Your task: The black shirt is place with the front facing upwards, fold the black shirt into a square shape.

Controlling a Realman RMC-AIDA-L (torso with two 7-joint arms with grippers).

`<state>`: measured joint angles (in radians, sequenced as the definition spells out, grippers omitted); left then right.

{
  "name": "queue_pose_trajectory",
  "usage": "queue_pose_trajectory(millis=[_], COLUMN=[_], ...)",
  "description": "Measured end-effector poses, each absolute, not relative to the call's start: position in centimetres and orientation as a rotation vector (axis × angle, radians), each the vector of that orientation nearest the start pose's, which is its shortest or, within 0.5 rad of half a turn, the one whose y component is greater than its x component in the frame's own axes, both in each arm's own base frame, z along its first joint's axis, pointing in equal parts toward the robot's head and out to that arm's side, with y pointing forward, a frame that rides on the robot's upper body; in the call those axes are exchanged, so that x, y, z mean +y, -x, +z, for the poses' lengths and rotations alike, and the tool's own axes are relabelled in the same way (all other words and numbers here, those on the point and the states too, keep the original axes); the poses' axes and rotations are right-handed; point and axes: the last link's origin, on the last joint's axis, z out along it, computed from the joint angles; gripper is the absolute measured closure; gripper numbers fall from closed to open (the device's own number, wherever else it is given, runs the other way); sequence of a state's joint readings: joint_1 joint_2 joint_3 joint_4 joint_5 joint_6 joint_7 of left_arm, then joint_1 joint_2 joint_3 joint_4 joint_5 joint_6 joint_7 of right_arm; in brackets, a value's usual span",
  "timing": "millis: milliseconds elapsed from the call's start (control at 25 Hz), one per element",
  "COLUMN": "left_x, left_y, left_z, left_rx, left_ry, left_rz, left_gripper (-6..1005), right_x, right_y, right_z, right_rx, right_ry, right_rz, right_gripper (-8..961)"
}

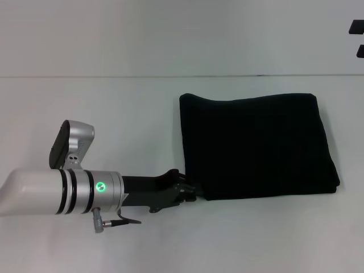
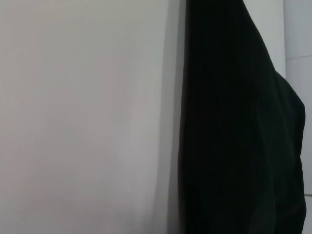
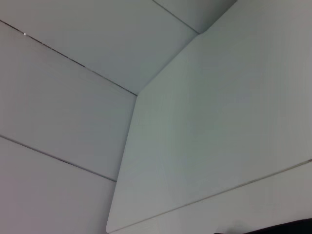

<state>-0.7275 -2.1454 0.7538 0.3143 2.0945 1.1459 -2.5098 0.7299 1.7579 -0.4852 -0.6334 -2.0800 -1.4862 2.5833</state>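
Observation:
The black shirt [image 1: 257, 145] lies folded into a roughly square block on the white table [image 1: 114, 108], right of centre in the head view. No print shows on its upper face. My left gripper [image 1: 186, 190] reaches in low from the left and sits at the shirt's near-left corner, touching its edge. The left wrist view shows the shirt [image 2: 239, 131] as a dark mass beside bare table [image 2: 83, 117]. The right gripper is out of view; its wrist view shows mostly plain white panels with seams.
A thin seam runs across the head view. Two small dark shapes [image 1: 358, 27] poke in at the upper right border. Bare table surface lies left of and in front of the shirt.

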Motion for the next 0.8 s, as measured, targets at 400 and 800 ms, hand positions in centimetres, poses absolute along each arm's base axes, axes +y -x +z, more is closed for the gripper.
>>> queue_pose_trajectory(millis=[400, 800], left_x=[34.3, 31.6], left_y=[24.8, 28.8], left_z=[-10.1, -6.9], left_rx=[2.341, 2.378], left_ry=[-2.056, -1.99], left_rz=[0.59, 0.726], left_gripper=[915, 959], right_x=[42.0, 41.9], right_y=[-25.6, -25.8], right_z=[16.1, 15.6], right_rx=[1.815, 1.84], right_ry=[1.991, 1.983], right_rz=[0.9, 0.907], right_gripper=[207, 208])
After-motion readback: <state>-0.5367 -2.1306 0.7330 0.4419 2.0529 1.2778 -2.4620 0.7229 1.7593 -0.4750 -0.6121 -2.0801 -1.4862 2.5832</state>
